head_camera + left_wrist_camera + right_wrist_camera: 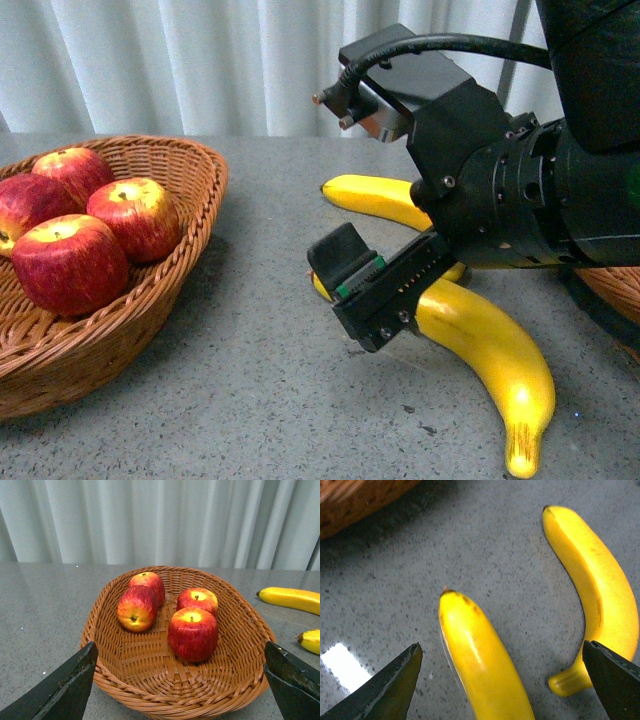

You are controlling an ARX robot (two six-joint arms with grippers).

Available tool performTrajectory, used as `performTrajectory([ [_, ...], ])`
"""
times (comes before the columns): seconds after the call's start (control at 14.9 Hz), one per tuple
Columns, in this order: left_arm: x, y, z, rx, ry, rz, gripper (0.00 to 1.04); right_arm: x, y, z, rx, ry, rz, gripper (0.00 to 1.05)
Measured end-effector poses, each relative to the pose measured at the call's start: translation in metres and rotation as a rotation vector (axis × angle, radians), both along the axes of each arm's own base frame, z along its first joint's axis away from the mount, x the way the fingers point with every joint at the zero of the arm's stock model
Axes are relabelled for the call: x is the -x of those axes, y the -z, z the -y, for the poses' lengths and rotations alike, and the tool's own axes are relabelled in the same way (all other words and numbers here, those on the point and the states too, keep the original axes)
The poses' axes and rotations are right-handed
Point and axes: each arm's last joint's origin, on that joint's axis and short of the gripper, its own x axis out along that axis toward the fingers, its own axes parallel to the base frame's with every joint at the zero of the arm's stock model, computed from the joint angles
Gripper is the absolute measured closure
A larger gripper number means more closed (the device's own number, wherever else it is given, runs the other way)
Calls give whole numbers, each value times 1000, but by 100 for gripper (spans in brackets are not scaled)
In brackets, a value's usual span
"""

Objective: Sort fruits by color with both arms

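Apples [192, 635] are glossy red with yellow streaks up top, and the basket [150, 695] is an orange-brown weave. Bananas [485, 665] are bright yellow with brownish tips. Table [260, 400] is grey with dark speckles, curtain [150, 520] pale whitish-grey.

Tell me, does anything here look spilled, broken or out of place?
Nothing looks spilled or damaged. Four apples sit tidily in the wicker basket. The only loose things are the bananas, lying on the grey table outside any basket, with the open right gripper above one.

Glossy apples [193, 634], woven wicker basket [150, 690], speckled tabletop [260, 380].
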Motion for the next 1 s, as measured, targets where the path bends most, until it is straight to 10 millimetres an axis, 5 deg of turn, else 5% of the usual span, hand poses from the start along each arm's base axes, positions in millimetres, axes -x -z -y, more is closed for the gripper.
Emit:
performTrajectory([
  [0.6,0,0,0,0,0,0,7,4,36,22,157,-16,-102,7],
  [1.0,0,0,0,0,0,0,7,11,29,23,127,-43,-97,68],
])
